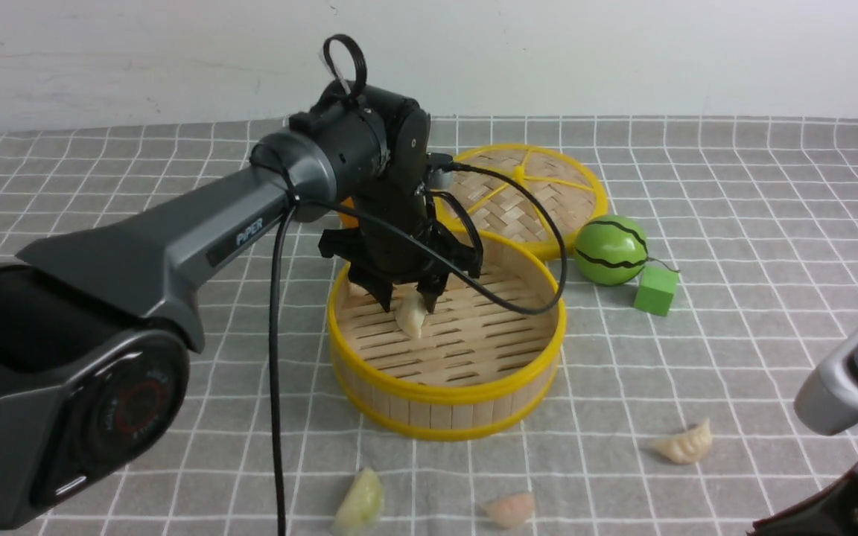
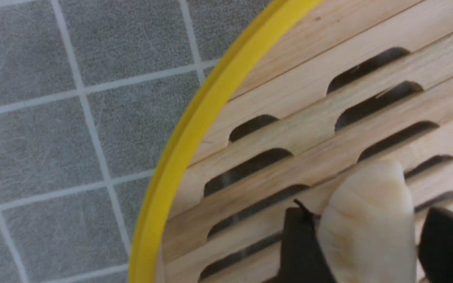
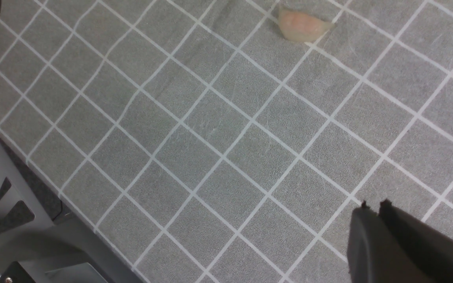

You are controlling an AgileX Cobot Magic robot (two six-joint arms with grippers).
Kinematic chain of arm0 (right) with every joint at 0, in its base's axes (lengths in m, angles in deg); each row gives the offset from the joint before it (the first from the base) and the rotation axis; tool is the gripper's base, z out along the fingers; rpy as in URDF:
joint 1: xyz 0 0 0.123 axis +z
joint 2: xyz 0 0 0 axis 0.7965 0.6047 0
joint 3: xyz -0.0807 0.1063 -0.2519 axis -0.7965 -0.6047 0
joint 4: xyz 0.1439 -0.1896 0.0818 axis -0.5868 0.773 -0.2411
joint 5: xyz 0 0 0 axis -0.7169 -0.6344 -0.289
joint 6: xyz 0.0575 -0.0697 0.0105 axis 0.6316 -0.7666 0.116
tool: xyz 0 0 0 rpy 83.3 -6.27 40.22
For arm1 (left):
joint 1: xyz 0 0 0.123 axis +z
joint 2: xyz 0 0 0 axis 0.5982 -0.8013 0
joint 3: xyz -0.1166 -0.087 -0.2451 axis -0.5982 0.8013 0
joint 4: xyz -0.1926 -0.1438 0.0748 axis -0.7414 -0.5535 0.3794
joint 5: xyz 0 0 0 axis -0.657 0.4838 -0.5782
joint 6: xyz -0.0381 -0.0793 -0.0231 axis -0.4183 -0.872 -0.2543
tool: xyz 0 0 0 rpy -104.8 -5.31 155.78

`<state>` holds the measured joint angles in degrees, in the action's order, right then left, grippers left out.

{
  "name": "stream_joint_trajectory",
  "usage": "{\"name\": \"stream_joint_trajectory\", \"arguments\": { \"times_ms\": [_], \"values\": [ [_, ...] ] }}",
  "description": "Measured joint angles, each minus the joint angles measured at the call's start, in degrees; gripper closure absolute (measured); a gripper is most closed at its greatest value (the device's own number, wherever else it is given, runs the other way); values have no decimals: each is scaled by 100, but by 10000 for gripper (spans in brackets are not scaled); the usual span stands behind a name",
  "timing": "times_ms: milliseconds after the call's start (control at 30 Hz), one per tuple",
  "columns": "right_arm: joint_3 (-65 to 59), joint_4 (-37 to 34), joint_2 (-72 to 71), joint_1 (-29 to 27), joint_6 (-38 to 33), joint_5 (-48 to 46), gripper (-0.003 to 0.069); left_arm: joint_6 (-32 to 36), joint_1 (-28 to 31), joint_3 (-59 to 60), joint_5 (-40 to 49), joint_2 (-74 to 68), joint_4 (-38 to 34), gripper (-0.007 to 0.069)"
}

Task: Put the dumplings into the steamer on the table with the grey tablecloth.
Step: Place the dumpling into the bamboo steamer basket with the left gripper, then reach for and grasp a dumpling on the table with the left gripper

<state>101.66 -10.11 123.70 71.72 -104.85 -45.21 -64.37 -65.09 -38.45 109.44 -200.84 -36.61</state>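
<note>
The bamboo steamer (image 1: 444, 391) stands mid-table on the grey grid tablecloth (image 1: 757, 223). My left gripper (image 1: 407, 301) reaches down inside it, opening around a cream-white dumpling (image 1: 410, 316) upright just above the slatted floor. The left wrist view shows that dumpling (image 2: 368, 220) between the black fingers (image 2: 301, 243), near the yellow rim (image 2: 195, 118). A second cream dumpling (image 1: 684, 444), a pale green one (image 1: 360, 506) and a pale pink one (image 1: 509, 509) lie on the cloth in front of the steamer. My right gripper (image 3: 372, 206) is shut and empty, well above the cloth, with the pink dumpling (image 3: 303, 25) some way off.
The flat woven lid (image 1: 526, 193) lies behind the steamer. A green watermelon toy (image 1: 611, 251) and a green cube (image 1: 655, 290) sit to its right. A black cable (image 1: 276, 372) hangs from the left arm. The table's near edge and metal frame (image 3: 14, 196) show in the right wrist view.
</note>
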Motion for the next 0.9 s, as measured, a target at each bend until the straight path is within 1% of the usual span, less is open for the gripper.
{"name": "stream_joint_trajectory", "arguments": {
  "times_ms": [33,133,167,200,367,500,667,800,900],
  "values": [
    [0,0,0,0,0,0,626,0,0,0,89,155,0,148],
    [0,0,0,0,0,6,622,11,0,0,428,700,0,78],
    [0,0,0,0,0,6,621,18,0,0,455,700,0,75],
    [0,0,0,0,0,24,619,40,0,0,626,1041,0,59],
    [0,-11,0,0,0,100,617,157,0,286,723,2063,-98,48],
    [0,-57,0,0,0,150,616,262,0,1175,765,2996,-244,47],
    [0,-185,0,0,0,152,616,301,-51,2767,765,3860,-244,47],
    [0,-280,0,0,-7,158,616,394,-408,4097,447,4124,-207,47],
    [0,-308,0,0,-7,170,616,507,-802,4900,-112,4055,-207,47]
  ]
}}
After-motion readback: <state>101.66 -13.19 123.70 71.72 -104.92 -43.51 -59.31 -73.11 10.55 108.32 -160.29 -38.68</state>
